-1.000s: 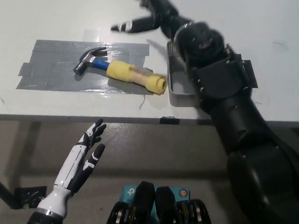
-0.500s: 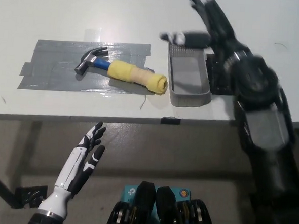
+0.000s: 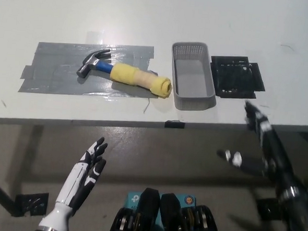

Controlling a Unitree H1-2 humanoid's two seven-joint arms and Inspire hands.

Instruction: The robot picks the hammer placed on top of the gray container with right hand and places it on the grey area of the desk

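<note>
The hammer (image 3: pixel 124 73), with a steel head, blue neck and yellow foam grip, lies flat on the grey taped area (image 3: pixel 51 78) at the left of the white desk. Just right of it stands the gray mesh container (image 3: pixel 192 83), nothing in it. My black right hand (image 3: pixel 259 148) hangs open over the desk's front edge at the lower right, far from the hammer. My white left hand (image 3: pixel 85 170) rests open below the desk edge at the lower left.
A black square patch (image 3: pixel 236 77) lies on the desk right of the container. The white desk's (image 3: pixel 227 26) front edge runs across the picture's middle, with a small black clip (image 3: pixel 175 124) on it. Bare floor lies below.
My right arm has swung back from above the container and down to the desk's front edge at the lower right. The hammer stays on the grey tape. The left hand has barely moved.
</note>
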